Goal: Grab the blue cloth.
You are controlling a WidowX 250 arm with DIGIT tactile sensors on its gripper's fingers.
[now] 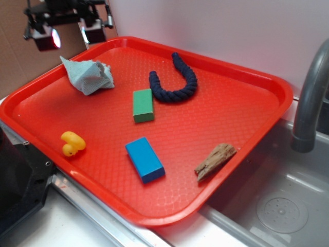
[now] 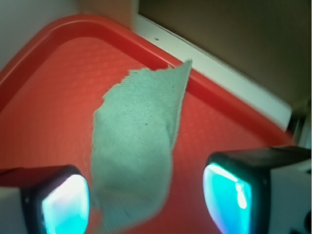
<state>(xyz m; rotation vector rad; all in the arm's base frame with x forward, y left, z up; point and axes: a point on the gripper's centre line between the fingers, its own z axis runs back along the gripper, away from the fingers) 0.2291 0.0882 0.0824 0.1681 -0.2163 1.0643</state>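
The blue cloth (image 1: 90, 75) is a small pale blue-grey rag lying crumpled at the back left of the red tray (image 1: 226, 118). My gripper (image 1: 69, 35) hangs above and behind the cloth, near the tray's back left corner, jaws wide apart and empty. In the wrist view the cloth (image 2: 136, 146) lies below, between my two fingers, nearer the left one, and my gripper (image 2: 146, 200) is open around it without touching it.
On the tray are a navy rope (image 1: 175, 82), a green block (image 1: 143, 105), a bright blue block (image 1: 145, 159), a yellow duck (image 1: 73, 143) and a piece of wood (image 1: 215, 160). A sink with a grey faucet (image 1: 311, 103) lies to the right.
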